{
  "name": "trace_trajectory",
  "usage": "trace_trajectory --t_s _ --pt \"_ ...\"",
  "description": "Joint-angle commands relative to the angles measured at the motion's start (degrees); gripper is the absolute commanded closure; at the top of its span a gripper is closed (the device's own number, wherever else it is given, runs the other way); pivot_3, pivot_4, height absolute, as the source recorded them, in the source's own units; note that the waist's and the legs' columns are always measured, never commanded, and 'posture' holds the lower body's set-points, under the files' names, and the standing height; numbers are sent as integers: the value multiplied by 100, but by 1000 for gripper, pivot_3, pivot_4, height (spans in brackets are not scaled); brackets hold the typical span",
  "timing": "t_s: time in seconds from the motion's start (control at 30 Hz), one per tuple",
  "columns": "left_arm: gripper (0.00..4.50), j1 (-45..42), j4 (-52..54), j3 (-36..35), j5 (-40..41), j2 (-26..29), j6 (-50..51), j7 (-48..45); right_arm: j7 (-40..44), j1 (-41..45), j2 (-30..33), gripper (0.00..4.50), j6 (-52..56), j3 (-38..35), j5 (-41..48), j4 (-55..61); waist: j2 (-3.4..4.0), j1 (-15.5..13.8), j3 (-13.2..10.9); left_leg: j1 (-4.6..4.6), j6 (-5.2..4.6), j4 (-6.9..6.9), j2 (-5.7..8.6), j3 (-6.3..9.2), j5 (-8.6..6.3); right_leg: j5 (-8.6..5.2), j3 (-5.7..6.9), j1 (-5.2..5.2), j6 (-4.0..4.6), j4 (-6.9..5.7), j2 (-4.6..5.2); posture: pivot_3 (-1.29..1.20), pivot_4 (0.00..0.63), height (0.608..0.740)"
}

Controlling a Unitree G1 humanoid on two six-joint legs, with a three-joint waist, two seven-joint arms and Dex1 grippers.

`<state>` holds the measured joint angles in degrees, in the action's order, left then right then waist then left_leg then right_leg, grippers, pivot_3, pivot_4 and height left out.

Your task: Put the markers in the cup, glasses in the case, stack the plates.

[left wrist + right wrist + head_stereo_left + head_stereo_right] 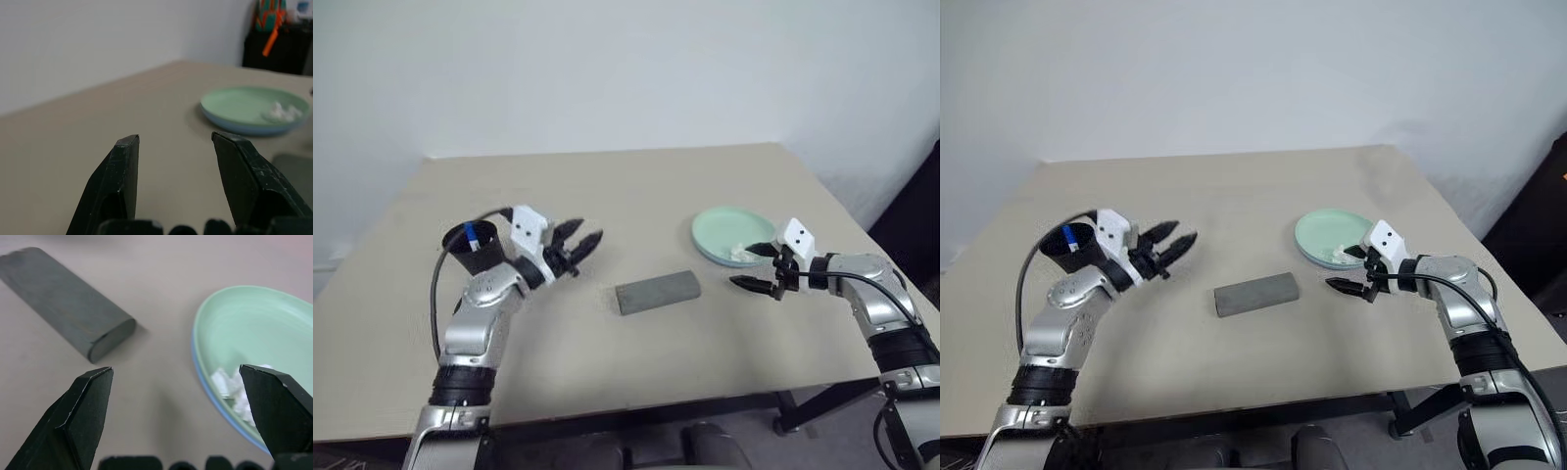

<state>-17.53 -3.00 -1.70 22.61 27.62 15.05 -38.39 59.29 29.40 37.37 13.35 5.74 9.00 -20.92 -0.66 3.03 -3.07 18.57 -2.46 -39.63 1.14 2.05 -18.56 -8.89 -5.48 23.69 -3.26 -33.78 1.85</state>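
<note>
Right now both pairs of black fingers stand apart, gripping nothing. Left gripper (581, 245) hovers just right of the matte black tapered cup (476, 250), which holds a white marker with blue cap (470, 235). Right gripper (753, 266) hangs beside the mint green plate (724, 230), stacked on the light blue plate (205, 387), white crumpled scrap (234, 389) inside. Grey closed felt-like case (657, 292) lies mid-table between the grippers on the beige table (607, 186).

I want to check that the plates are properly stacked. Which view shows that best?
The right wrist view: the mint green plate sits on the blue plate, whose rim edge peeks out below. The left wrist view shows that rim side-on; the eye views show the stack small.
</note>
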Motion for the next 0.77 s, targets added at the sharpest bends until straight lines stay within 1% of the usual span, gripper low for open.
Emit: trace_trajectory --t_s 0.03,0.23,0.47,0.53,0.77 --pt "2046 -129 -92 -13 -45 168 55 -338 -173 250 113 0 -193 -218 -89 -153 0 -6 0 0 0 -2 0 -1 0 0 -1 -1 0 0 0 0 0 740" --pt "2046 -325 -996 -80 8 416 -42 -1197 -11 265 303 0 -248 -301 -53 -543 2 -9 -1 2 -1 -1 2 1 0 -1 1 0 1 3 1 0 0 740" --pt "2046 -625 -1526 71 -377 243 -410 -1269 180 445 481 0 -367 -425 -46 -1110 2 -13 -1 3 -2 -1 4 1 -1 0 0 -3 0 6 5 0 0 740" --pt "2046 -608 -1559 59 -437 123 -472 -1172 152 491 488 0 -428 -470 -54 -1318 3 -12 0 2 -2 -2 4 1 -1 0 -2 -4 0 4 5 0 0 740" --pt "2046 -215 -1099 30 -409 14 -305 -1134 203 360 497 0 -384 -488 -40 -1232 3 -5 0 3 -2 3 1 0 -1 1 -5 1 0 4 3 0 0 740"
